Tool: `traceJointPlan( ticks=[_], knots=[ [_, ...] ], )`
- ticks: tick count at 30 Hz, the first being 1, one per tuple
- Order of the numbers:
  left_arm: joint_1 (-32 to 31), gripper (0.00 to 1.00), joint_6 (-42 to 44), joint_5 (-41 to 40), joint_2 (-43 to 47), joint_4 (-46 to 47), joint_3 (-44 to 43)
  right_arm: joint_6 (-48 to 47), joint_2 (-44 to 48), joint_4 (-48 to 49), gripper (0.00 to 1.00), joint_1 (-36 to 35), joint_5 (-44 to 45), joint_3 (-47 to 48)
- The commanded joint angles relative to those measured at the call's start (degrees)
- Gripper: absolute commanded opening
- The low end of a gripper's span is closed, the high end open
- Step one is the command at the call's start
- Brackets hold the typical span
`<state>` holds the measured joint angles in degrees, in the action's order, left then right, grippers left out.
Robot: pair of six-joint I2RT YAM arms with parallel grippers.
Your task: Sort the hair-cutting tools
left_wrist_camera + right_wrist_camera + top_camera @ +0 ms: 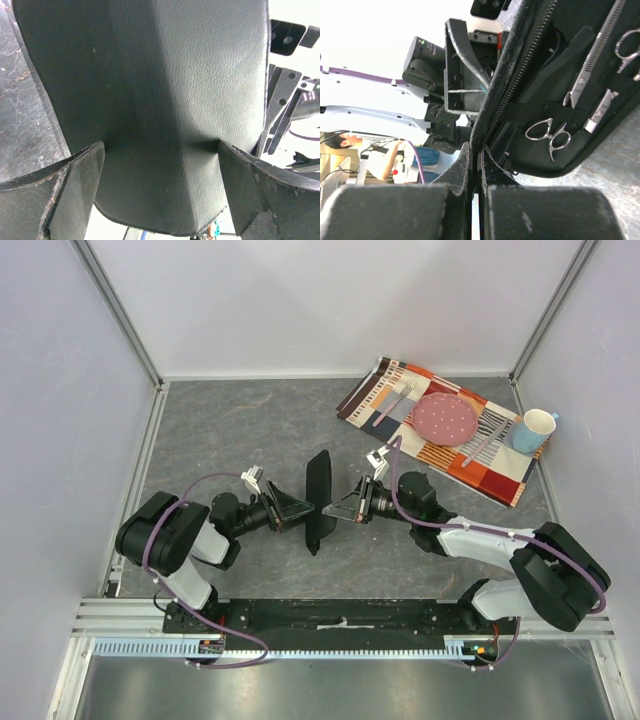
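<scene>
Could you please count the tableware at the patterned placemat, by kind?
Plate: 1
Cup: 1
Fork: 1
Knife: 1
Total: 4

Centre blocked: case (pixel 319 502) on edge, between left end effector (pixel 300 512) and right end effector (pixel 335 510). Placemat (pixel 505 475) setting fills far right. Table (pixel 230 430) open far left.

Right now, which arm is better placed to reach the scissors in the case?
Probably right: the right gripper pinches the case rim beside the strapped scissors; the left gripper faces only the case's back.
</scene>
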<state>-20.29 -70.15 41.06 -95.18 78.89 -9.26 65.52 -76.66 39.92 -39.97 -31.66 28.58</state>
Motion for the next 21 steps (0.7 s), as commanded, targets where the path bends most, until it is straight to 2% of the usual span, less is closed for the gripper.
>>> traceJointPlan(
  ticks=[1, 4, 8, 11, 15, 19, 21],
  knots=[
    [0.17, 1.0, -3.32, -3.35, 1.65, 15.86, -2.96, 8.21, 0.47, 19.04, 0.0, -5.56, -8.16, 0.78],
    [0.17, 1.0, -2.1, -2.21, 6.55, 9.03, -3.92, 9.8, -1.03, 23.0, 0.0, -6.97, -7.63, 0.51],
    [0.17, 1.0, 3.94, -2.56, 15.53, -7.12, -4.36, 9.55, -2.52, 26.6, 0.0, -8.11, -7.54, 0.51],
    [0.17, 1.0, 6.33, -2.56, 21.06, -13.04, -4.37, 9.45, -3.84, 30.11, 0.0, -8.11, -8.15, 0.43],
    [0.17, 0.99, 5.47, -1.77, 23.54, -13.07, -3.23, 12.35, -6.82, 37.58, 0.0, -8.02, -8.33, -0.27],
    [0.08, 0.99, 3.18, -0.81, 24.42, -11.22, -2.26, 17.62, -11.48, 50.74, 0.0, -8.11, -9.03, -0.72],
    [0.17, 0.99, 2.83, -0.54, 25.3, -11.04, -1.99, 18.76, -14.12, 53.32, 0.0, -8.11, -9.82, -0.19]
  ],
)
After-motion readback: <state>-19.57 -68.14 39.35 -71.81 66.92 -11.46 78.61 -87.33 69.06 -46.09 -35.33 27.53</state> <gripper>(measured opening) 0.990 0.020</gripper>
